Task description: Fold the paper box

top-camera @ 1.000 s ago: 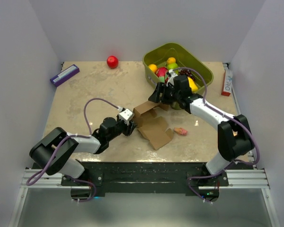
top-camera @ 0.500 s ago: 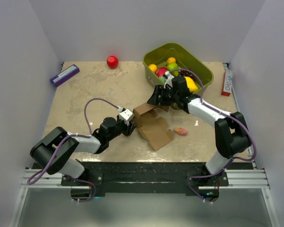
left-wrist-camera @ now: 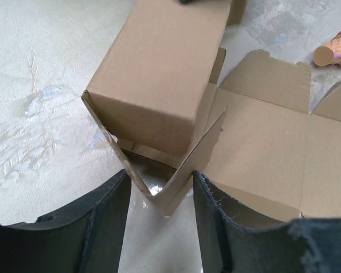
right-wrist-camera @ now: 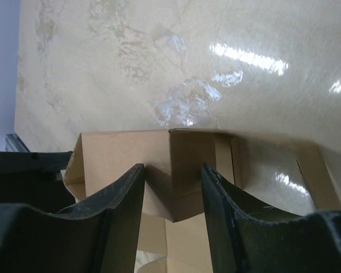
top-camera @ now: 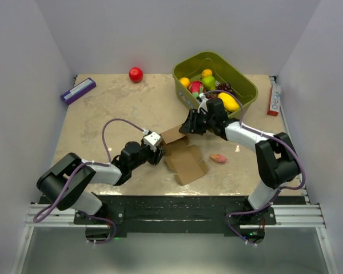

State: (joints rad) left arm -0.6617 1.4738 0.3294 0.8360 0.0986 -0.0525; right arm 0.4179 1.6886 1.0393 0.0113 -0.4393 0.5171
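What we count on the counter [top-camera: 103,123]
One paper box [top-camera: 184,161], one green bin [top-camera: 247,87] holding fruit, one red ball [top-camera: 136,74], one purple-and-white box [top-camera: 78,90], one red-and-white box [top-camera: 273,98], one small pink toy [top-camera: 218,158].

We can read no words or numbers. At three o'clock on the tabletop [top-camera: 114,108], the red-and-white slim box [top-camera: 272,98] carries lettering too small to make out. The purple-and-white flat box [top-camera: 78,90] sits at ten o'clock, its label illegible. The paper box [left-wrist-camera: 159,74] is plain cardboard.
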